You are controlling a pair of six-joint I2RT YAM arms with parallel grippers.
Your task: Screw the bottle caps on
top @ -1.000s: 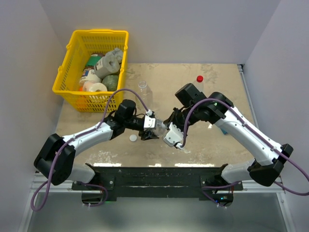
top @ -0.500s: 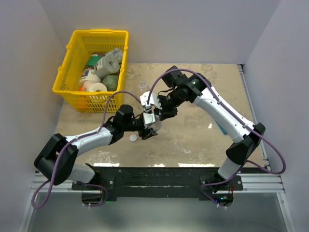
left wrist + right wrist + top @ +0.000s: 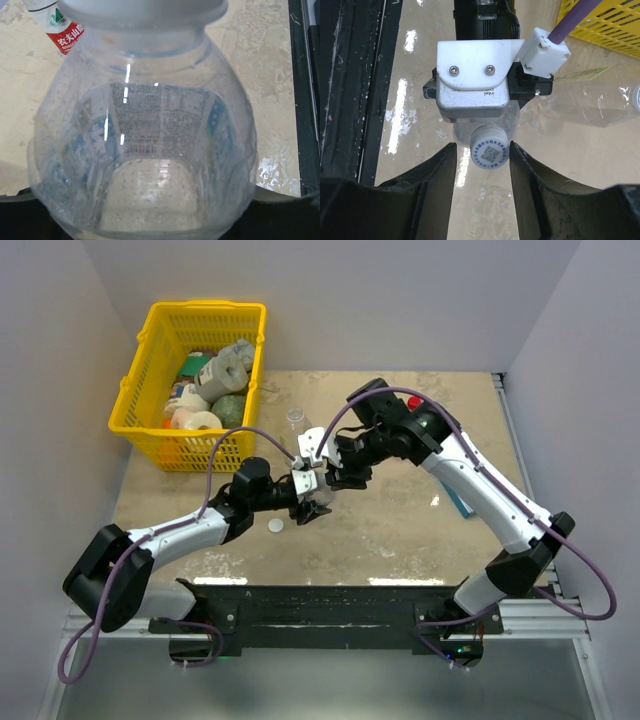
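Beige table (image 3: 400,530) (white cap (image 3: 275,525)), yellow basket (image 3: 135,405) — pale walls (image 3: 350,300)

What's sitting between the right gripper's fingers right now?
The white cap of the bottle that the left gripper holds, flanked by the right gripper's open fingers in the right wrist view.

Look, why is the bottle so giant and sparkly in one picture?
Left wrist view: the bottle is very close to the lens, so it fills the frame, with white glare streaks on its plastic. Right wrist view: the right end effector looks dark and soft, and glare shines on the table. Top external view: even light, sharp.
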